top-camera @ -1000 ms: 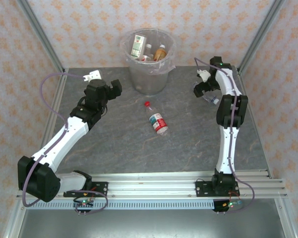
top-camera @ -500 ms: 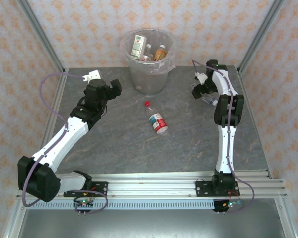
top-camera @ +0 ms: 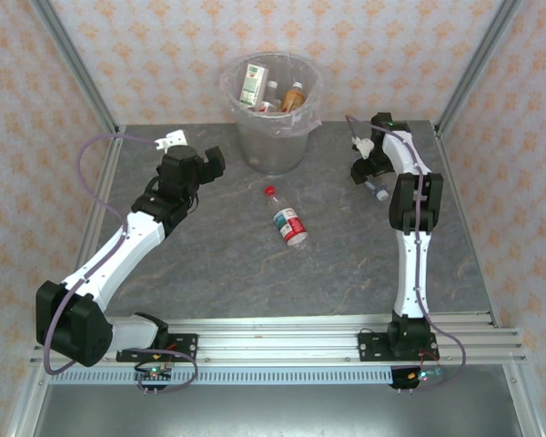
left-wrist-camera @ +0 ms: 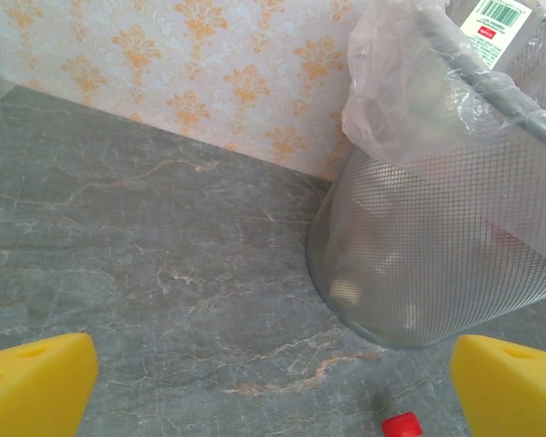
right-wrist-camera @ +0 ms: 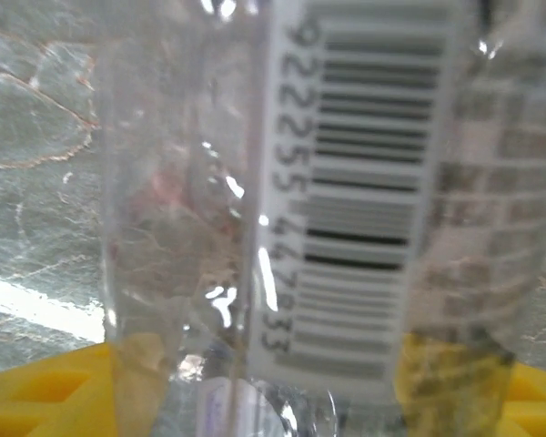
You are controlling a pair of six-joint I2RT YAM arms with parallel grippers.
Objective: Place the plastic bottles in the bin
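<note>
The bin point(top-camera: 271, 150) stands at the back centre, bag-lined, with several bottles and a green-white carton inside. On the table in front of it lies a clear bottle point(top-camera: 289, 223) with a red-white label and red cap. My left gripper point(top-camera: 211, 164) hovers left of the bin, open and holding nothing. The left wrist view has the bin's mesh wall point(left-wrist-camera: 437, 246) ahead and that red cap point(left-wrist-camera: 401, 425) at the bottom edge. My right gripper point(top-camera: 368, 173) is right of the bin, closing on a clear bottle point(right-wrist-camera: 282, 182) with a barcode label, not yet gripped between the yellow fingers point(right-wrist-camera: 45, 391).
Metal frame posts point(top-camera: 77, 73) rise at the back corners and patterned walls close the table in. A rail point(top-camera: 282, 332) runs along the near edge with both arm bases. Bare grey table point(top-camera: 255, 273) lies between the arms.
My right gripper has moved down to the barcoded bottle and begun closing. The left arm has shifted only slightly. The lying bottle has stayed put.
</note>
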